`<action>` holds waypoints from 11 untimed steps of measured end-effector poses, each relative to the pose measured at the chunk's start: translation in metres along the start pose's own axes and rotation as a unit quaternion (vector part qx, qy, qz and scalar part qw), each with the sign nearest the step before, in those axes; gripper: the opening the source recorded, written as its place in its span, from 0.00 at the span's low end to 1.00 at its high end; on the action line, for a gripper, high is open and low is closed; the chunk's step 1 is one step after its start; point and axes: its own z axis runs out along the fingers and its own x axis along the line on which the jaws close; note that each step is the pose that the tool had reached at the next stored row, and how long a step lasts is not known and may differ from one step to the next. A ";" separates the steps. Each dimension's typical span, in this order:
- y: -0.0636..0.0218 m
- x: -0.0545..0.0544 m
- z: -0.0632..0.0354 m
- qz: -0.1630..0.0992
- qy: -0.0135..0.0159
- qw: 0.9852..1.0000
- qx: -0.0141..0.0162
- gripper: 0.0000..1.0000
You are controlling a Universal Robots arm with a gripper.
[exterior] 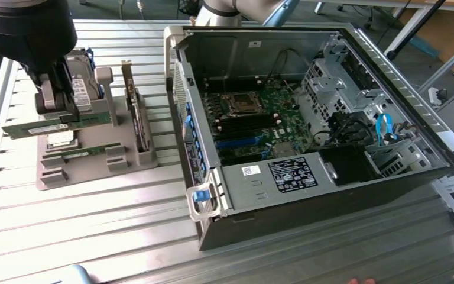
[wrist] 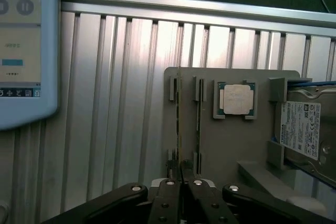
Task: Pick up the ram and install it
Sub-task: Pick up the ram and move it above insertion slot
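Note:
My gripper (exterior: 63, 118) hangs over the grey parts holder (exterior: 93, 168) at the exterior view's left, shut on the ram (exterior: 26, 129), a long green stick held level and lifted clear of the holder. In the wrist view the fingers (wrist: 169, 190) meet at the gripper (wrist: 181, 174), with the held ram (wrist: 178, 119) seen edge-on as a thin line. A second green stick (exterior: 81, 152) (wrist: 198, 124) stands in its slot on the holder. The open computer case (exterior: 211, 195) lies to the exterior view's right, its motherboard (exterior: 278, 127) and dark memory slots (exterior: 247, 125) exposed.
The holder also carries a hard drive (exterior: 85, 83) (wrist: 302, 129), an upright expansion card (exterior: 136, 118) and a square silver processor (wrist: 237, 99). A screen device (wrist: 21, 51) lies on the ribbed metal table (exterior: 93, 231). The case's near wall stands between holder and motherboard.

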 end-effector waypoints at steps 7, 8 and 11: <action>0.0005 0.000 -0.0170 0.000 0.000 1.000 0.000 0.12; 0.0005 0.000 -0.0185 0.000 0.000 1.000 0.000 0.12; 0.0006 0.000 -0.0247 0.000 0.000 1.000 0.000 0.12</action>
